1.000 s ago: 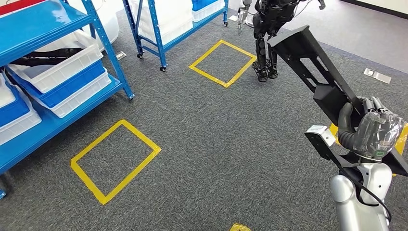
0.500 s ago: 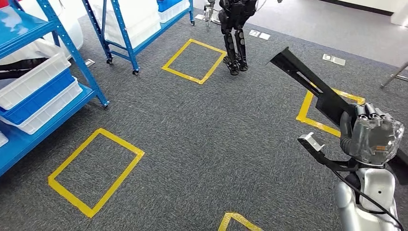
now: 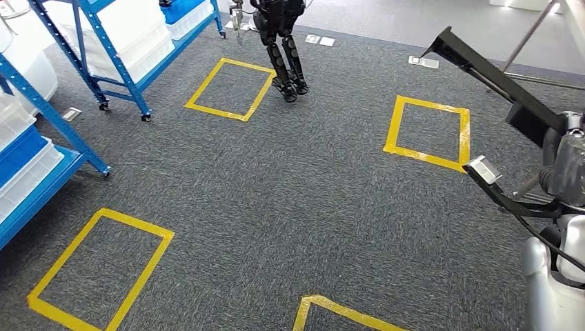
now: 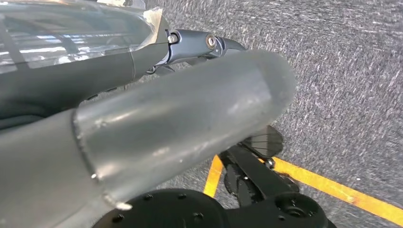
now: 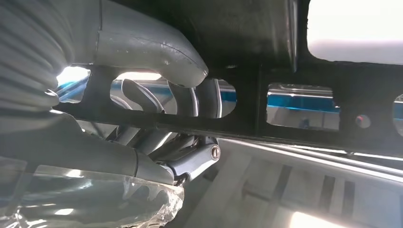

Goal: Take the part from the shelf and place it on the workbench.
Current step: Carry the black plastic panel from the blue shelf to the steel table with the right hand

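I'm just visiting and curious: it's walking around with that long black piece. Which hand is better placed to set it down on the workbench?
The right hand: it already grips the long black part, fingers wrapped through its slots. The left hand hangs over the carpet.

Dark grey speckled carpet floor (image 3: 290, 200) carries yellow tape rectangles (image 3: 428, 132), the nearest just ahead-left of the right hand (image 3: 562, 169). Blue metal wheeled shelving racks (image 3: 103, 62) and another black humanoid robot (image 3: 283, 41) stand far left-ahead.
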